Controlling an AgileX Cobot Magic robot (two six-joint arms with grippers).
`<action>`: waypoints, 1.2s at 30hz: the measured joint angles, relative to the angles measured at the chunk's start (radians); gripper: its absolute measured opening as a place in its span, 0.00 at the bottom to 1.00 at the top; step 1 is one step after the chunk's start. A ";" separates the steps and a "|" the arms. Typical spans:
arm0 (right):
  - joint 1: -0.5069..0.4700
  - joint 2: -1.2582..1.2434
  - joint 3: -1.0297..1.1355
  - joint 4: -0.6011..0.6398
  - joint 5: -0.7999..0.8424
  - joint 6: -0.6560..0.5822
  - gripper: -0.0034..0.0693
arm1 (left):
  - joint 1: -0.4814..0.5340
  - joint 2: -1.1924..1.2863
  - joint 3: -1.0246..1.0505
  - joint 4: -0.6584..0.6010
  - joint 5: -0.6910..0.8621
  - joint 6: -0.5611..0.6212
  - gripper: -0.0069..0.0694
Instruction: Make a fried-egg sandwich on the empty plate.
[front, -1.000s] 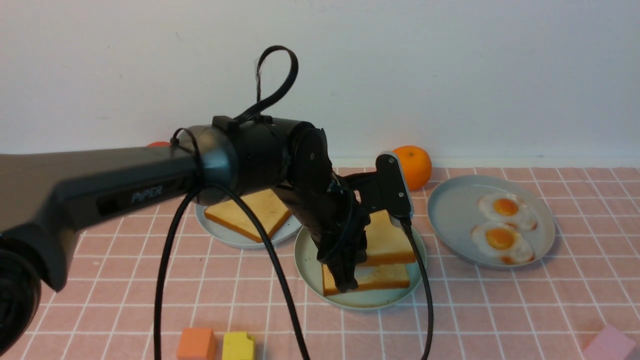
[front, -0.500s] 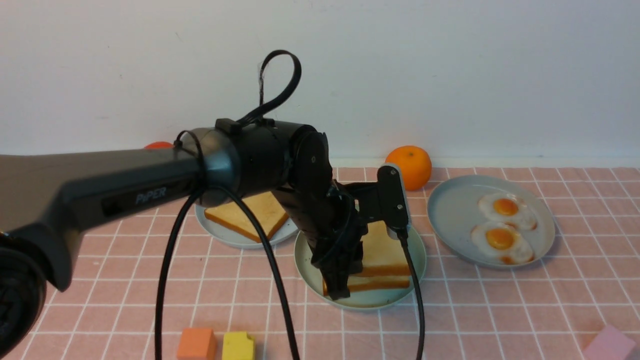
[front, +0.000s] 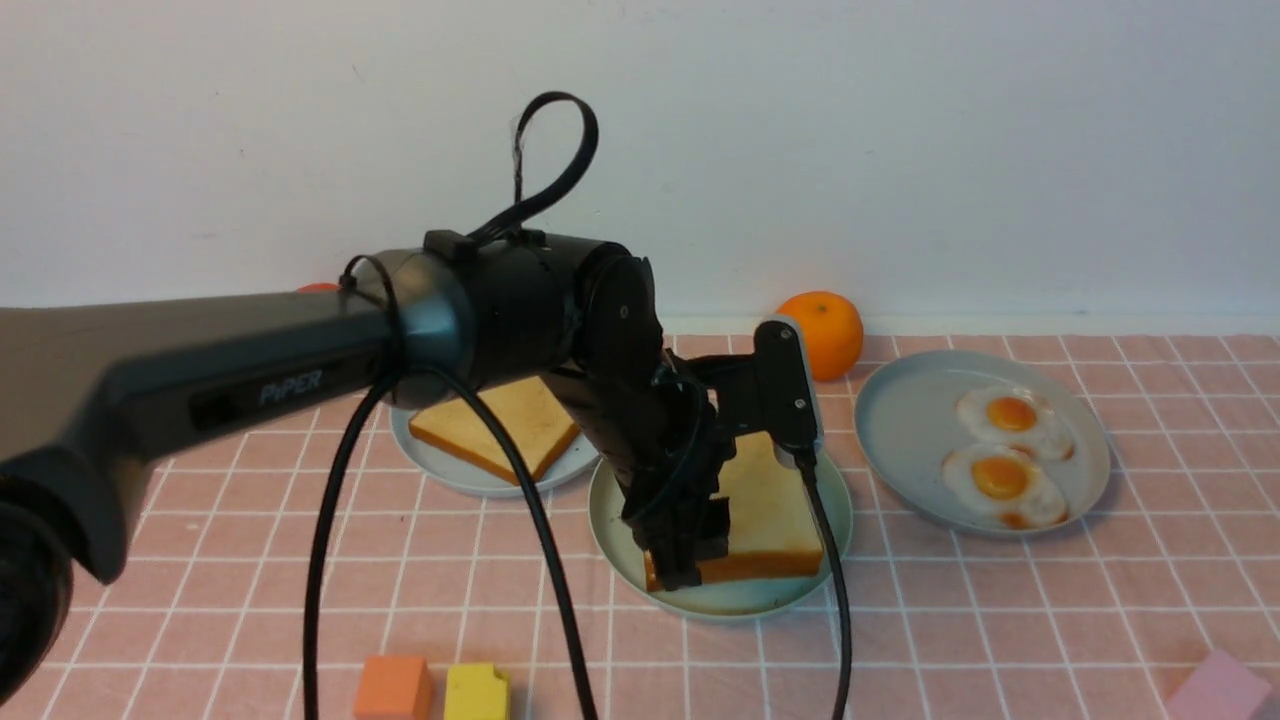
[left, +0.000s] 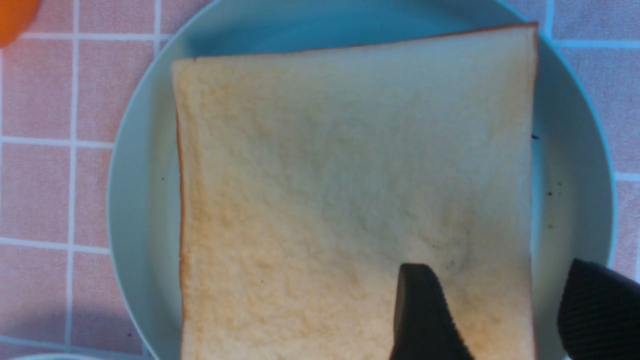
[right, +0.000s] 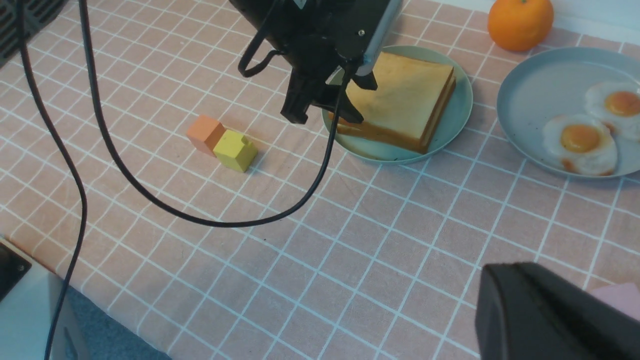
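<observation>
Item 1, the fried-egg sandwich (front: 765, 500): two square tan toast slices with darker brown crusts, stacked flush. You cannot see any egg between them from these views. It lies on the empty plate (front: 745, 600), a round mint-green plastic plate with a low rim, at the middle of your pink checked tablecloth (front: 1000, 620).

Item 2, your left gripper (front: 685, 550): it hangs over the near left corner of the sandwich with its jaws spread and nothing between them. In the wrist view one black finger (left: 420, 310) sits over the top slice, and the other stands past the toast's edge, over the plate.

Item 3, your right gripper (right: 550, 315): only a black edge shows, high over the cloth and well apart from the plates. Its jaws are shut.

Item 4, a pale blue-grey round plate (front: 450, 475) behind and to the left, bearing a single toast slice (front: 495, 425).

Item 5, a second blue-grey plate (front: 900, 440) to the right, holding two fried eggs (front: 1005, 480).

Item 6, a round orange fruit (front: 825, 330) by the wall.

Item 7, an orange cube (front: 392, 688) touching a yellow block (front: 476, 692) at the near edge, with a pink block (front: 1220, 690) at the near right
</observation>
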 joint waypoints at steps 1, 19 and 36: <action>0.000 0.000 0.000 0.000 0.000 0.000 0.11 | 0.000 -0.022 0.000 -0.003 0.013 -0.025 0.64; 0.000 -0.034 0.000 0.025 0.000 -0.064 0.12 | -0.041 -1.022 0.436 -0.074 0.177 -0.753 0.11; 0.000 -0.058 0.000 0.055 0.000 -0.070 0.04 | -0.041 -1.765 1.185 -0.253 -0.455 -0.740 0.11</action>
